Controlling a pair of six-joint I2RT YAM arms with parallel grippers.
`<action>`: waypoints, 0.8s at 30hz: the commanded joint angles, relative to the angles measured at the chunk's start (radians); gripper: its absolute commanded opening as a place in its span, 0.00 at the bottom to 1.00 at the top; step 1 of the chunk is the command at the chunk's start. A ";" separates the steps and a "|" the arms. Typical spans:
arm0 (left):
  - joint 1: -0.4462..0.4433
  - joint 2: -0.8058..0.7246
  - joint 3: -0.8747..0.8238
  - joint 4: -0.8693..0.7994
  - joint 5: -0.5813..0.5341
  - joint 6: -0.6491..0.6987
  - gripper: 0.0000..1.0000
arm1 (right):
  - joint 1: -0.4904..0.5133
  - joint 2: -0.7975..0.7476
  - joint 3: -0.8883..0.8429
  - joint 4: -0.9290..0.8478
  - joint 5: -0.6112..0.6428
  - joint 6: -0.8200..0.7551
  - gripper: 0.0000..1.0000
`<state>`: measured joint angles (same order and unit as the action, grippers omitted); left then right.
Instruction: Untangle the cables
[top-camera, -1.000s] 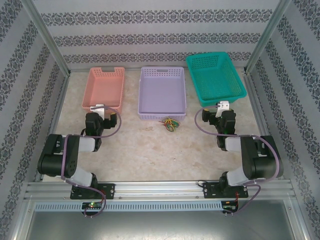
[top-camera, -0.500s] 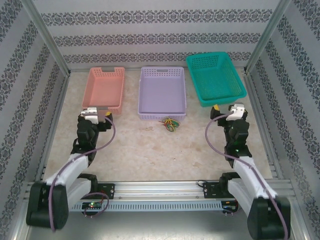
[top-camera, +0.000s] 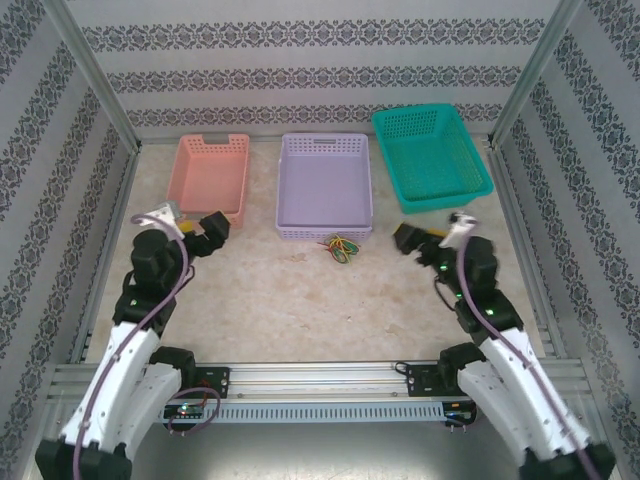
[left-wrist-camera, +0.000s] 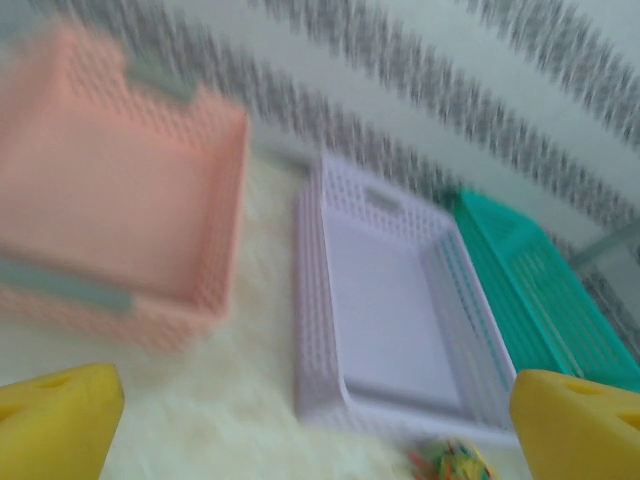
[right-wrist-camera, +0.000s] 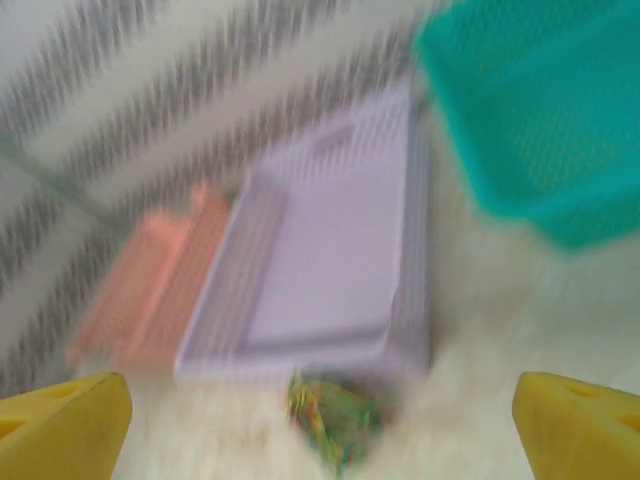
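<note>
The cables (top-camera: 340, 247) lie in a small tangle of red, yellow, green and dark wire on the table, just in front of the lilac basket (top-camera: 324, 185). My left gripper (top-camera: 212, 228) hangs left of the tangle, turned toward it and well apart from it. My right gripper (top-camera: 408, 238) hangs to the right, also facing it. In the left wrist view the cables (left-wrist-camera: 455, 462) sit low and right between wide yellow fingertips (left-wrist-camera: 55, 420), blurred. In the right wrist view the cables (right-wrist-camera: 335, 412) lie ahead of the open right gripper (right-wrist-camera: 320, 440). Both grippers are open with nothing in them.
A pink basket (top-camera: 210, 178) stands at the back left and a teal basket (top-camera: 432, 155) at the back right, flanking the lilac one. Patterned walls and metal posts enclose the table. Bare tabletop (top-camera: 300, 300) lies between the arms.
Both arms have risen and lifted their grippers higher above the table. Both grippers have swung inward to face the tangle. The cables have not moved, and both grippers stay open.
</note>
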<state>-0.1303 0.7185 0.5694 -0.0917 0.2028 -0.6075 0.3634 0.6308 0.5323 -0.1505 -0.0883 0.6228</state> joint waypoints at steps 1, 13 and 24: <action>-0.143 0.093 -0.007 -0.117 0.075 -0.143 1.00 | 0.334 0.116 0.055 -0.149 0.365 0.009 0.96; -0.537 0.199 -0.071 -0.103 -0.175 -0.227 0.78 | 0.279 0.666 0.120 0.165 0.148 0.076 0.67; -0.549 0.228 -0.072 -0.056 -0.133 -0.236 0.70 | 0.280 0.962 0.225 0.226 0.053 -0.019 0.53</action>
<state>-0.6621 0.9382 0.4904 -0.1864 0.0597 -0.8242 0.6392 1.5665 0.7254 0.0391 -0.0120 0.6361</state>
